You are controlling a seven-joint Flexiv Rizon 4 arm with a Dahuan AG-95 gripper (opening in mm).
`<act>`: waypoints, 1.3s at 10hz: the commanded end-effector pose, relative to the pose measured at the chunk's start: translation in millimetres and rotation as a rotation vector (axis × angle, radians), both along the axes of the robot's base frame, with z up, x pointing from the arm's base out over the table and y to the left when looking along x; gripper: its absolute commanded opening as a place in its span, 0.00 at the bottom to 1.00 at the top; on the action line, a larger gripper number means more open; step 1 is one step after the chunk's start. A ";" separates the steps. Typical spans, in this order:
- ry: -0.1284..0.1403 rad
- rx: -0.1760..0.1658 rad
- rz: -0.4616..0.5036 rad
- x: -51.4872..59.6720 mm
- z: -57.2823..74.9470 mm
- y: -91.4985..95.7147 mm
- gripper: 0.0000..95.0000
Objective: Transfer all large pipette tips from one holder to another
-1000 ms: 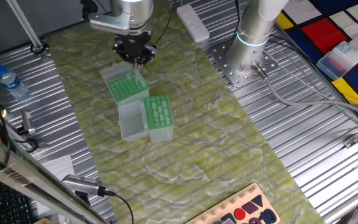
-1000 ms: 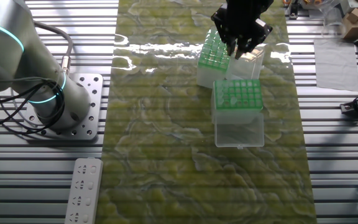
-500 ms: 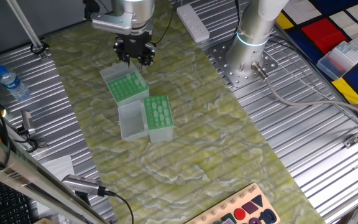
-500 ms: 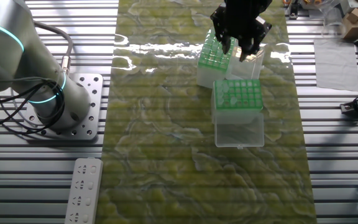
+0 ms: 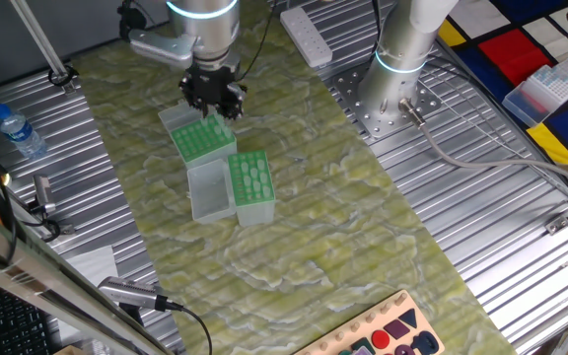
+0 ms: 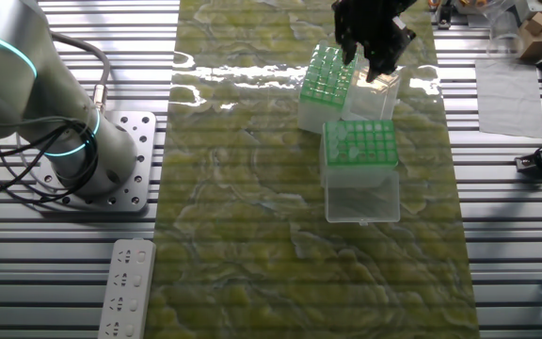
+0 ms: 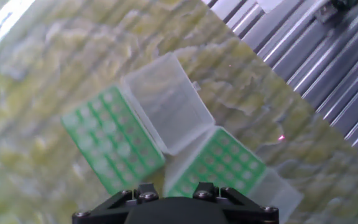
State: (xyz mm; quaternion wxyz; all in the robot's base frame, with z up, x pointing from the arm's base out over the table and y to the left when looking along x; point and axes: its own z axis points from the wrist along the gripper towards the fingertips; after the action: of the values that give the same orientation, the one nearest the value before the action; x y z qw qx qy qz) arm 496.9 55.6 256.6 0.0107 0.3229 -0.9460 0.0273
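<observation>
Translucent frosted plastic holders (image 6: 361, 179) sit on a glossy marbled green mat (image 6: 252, 235) over ribbed bare-metal table (image 6: 64, 273).

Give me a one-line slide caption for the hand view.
Hand view: gripper above two open green tip holders on the mottled green mat.

Even, bright overhead light filled both fixed views; white glare streaked the glossy green-marbled mat (image 6: 216, 71). The hand view was soft and motion-blurred throughout
</observation>
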 end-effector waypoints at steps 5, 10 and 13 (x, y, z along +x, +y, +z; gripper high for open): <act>0.044 0.086 -0.494 1.5 -46.2 85.4 0.40; 0.029 0.140 -0.592 -6.2 -65.4 94.0 0.20; -0.002 0.142 -0.550 -4.3 -71.7 90.5 0.20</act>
State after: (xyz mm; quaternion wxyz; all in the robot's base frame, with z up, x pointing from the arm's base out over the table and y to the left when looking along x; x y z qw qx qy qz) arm 491.6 145.7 184.9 -0.0033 0.0353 -0.9981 -0.0513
